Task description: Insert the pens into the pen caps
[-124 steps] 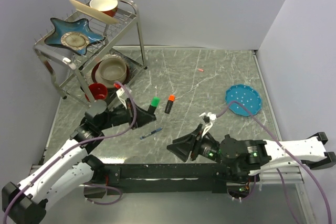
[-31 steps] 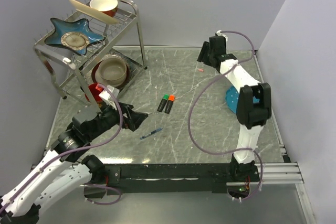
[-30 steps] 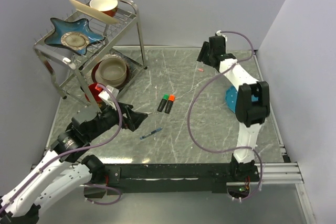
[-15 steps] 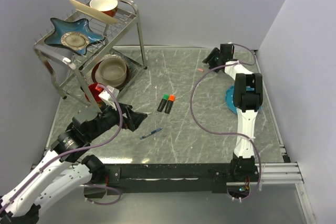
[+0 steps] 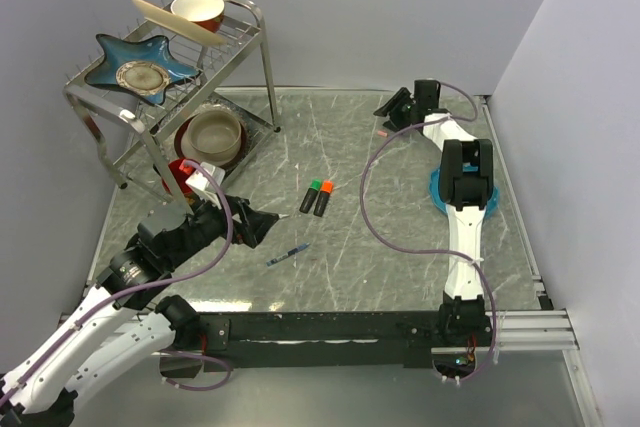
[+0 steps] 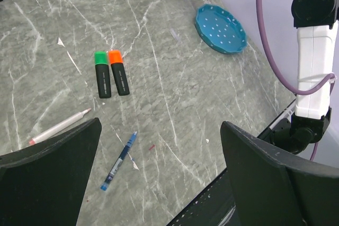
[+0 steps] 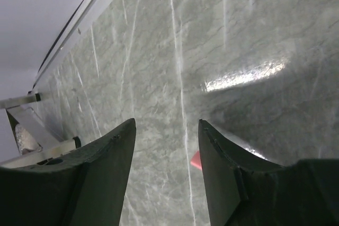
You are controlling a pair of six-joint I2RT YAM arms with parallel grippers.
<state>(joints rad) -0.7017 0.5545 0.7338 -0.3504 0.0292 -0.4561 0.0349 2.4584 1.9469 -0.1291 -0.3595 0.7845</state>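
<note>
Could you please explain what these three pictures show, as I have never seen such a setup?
These are two robot arms bolted to the near edge of a marbled table, each ending in a two-finger gripper. One picture looks down from above and behind. The other two come from wrist cameras, so the dark shapes at the bottom are each gripper's own fingers. The left gripper is open and empty above a green-capped highlighter, an orange-capped highlighter, a blue ballpoint and a white-pink stick pen. The right gripper, also open, is at the far side, with a pink cap on the table by its fingers. A blue plate and a dish rack stand aside.
</note>
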